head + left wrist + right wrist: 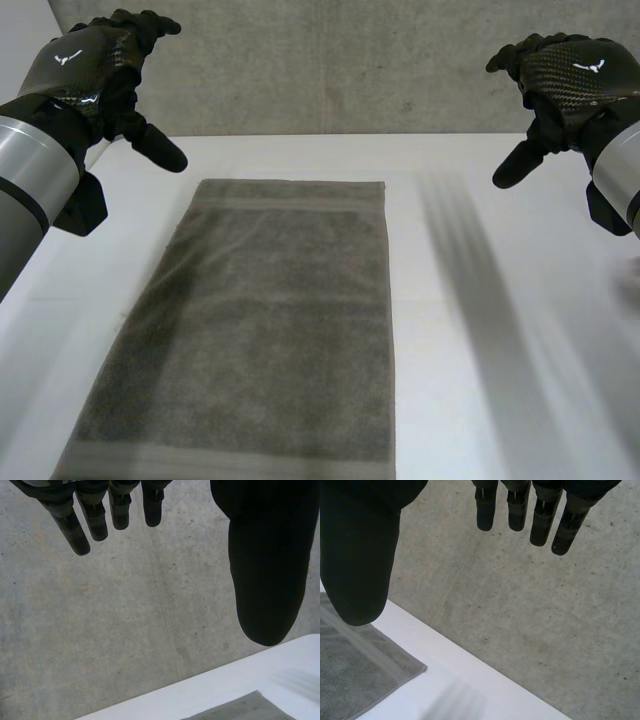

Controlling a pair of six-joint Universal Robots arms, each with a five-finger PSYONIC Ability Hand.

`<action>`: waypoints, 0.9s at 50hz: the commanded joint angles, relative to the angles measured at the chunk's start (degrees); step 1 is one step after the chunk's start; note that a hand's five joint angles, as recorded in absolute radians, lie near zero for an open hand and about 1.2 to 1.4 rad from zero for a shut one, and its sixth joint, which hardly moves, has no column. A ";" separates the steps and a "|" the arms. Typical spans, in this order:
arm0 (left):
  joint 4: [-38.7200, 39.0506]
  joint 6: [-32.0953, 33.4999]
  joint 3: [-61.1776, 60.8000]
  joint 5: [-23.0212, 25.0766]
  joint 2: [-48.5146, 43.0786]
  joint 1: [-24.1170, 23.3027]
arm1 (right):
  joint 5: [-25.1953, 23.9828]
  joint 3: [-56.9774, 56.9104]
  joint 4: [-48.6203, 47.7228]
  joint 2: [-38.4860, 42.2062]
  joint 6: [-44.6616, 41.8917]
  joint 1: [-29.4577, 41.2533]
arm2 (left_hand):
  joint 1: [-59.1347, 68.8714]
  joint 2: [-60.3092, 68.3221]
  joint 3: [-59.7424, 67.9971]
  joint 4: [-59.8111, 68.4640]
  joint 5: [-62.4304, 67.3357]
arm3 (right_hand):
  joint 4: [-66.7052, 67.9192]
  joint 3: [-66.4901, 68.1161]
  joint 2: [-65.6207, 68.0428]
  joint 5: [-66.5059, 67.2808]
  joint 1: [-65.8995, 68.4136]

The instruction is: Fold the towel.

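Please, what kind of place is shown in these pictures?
Probably a robot lab or test bench, not a home: a plain white table before a bare concrete wall, one grey towel laid flat on it, and the robot's left hand and right hand raised, open.

**Surfaces from my console**

The grey rectangular terry towel [270, 330] looks matt and nubbly, with flatter woven bands. The white table [300, 155] reads smooth and matt to me; the grey concrete wall [330, 60], rough and pitted. The black left hand [85, 60] and right hand [570, 75] have glossy carbon-weave backs.
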 commanded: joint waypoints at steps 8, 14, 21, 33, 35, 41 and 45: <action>-0.18 0.23 0.01 0.00 -0.76 -0.09 | -3.04 -0.80 0.79 3.45 0.00 1.79 | 0.38 0.97 0.88 0.82 -1.18 | -3.32 -2.16 -3.37 -2.76 -1.93; -1.59 1.90 0.89 -0.18 -3.49 -0.09 | -8.76 -0.88 2.29 6.61 0.00 2.58 | 1.56 2.15 2.06 1.99 0.00 | -3.32 -2.16 -3.37 -2.76 -1.93; -2.64 5.59 0.45 -1.49 -7.17 -0.09 | -14.20 -1.32 4.04 12.14 -1.75 2.66 | 1.90 2.48 2.40 2.33 0.34 | -3.32 -2.16 -3.37 -2.76 -1.93; -1.06 5.59 -6.31 -6.33 -9.29 0.79 | -15.08 0.43 4.39 18.30 -5.71 4.16 | 1.73 2.32 2.23 2.16 0.17 | -0.38 0.78 -0.42 0.19 1.01; -0.27 5.51 -7.73 -6.07 -9.11 0.79 | -15.96 2.02 4.48 18.39 -5.89 4.51 | 1.56 2.15 2.06 1.99 0.00 | -0.21 0.95 -0.26 0.36 1.18; 4.12 5.68 -12.81 -5.98 -8.76 1.67 | -19.92 11.07 3.16 17.51 -9.93 6.27 | 1.23 1.81 1.73 1.66 -0.34 | -0.71 0.44 -0.76 -0.15 0.68; 6.49 5.68 -15.10 -4.84 -8.06 1.84 | -24.65 17.47 3.08 15.85 -16.33 6.36 | 1.56 2.15 2.06 1.99 0.00 | -1.38 -0.22 -1.43 -0.82 0.01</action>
